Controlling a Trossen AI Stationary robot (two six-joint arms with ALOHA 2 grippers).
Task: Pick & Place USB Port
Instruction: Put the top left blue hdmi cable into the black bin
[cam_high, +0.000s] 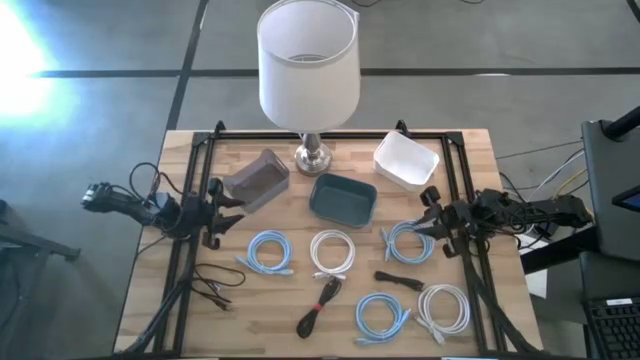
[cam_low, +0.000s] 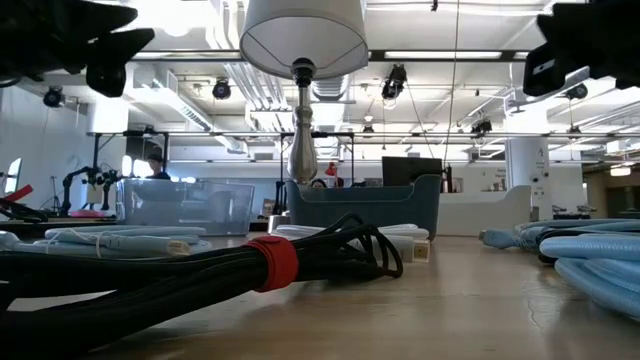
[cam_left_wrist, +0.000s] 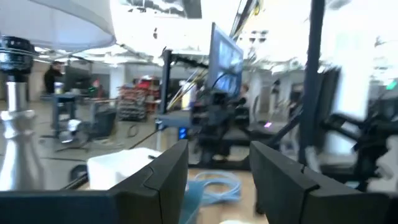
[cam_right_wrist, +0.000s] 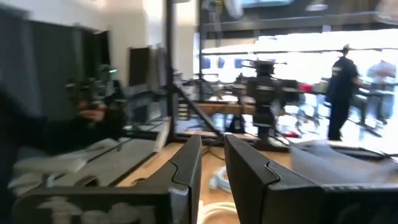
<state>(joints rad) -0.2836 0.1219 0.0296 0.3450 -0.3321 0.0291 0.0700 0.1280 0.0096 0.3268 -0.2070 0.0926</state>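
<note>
Several coiled cables lie flat on the wooden table: light blue coils (cam_high: 270, 250) (cam_high: 410, 240) (cam_high: 382, 318), white coils (cam_high: 332, 252) (cam_high: 443, 308), and a black cable with a red tie (cam_high: 320, 305) (cam_low: 270, 262). A small black piece (cam_high: 395, 278) lies between them. My left gripper (cam_high: 232, 212) (cam_left_wrist: 219, 155) hovers open above the table's left side, pointing right. My right gripper (cam_high: 425, 212) (cam_right_wrist: 212, 146) hovers over the right side, pointing left, its fingers a narrow gap apart. Neither holds anything.
A grey bin (cam_high: 258, 180), a dark teal bin (cam_high: 343, 198) and a white bin (cam_high: 406, 160) stand along the far side, around a lamp (cam_high: 308, 70) with a metal base (cam_high: 313, 155). A thin black cable (cam_high: 210, 285) lies near the left edge. People show in the room beyond.
</note>
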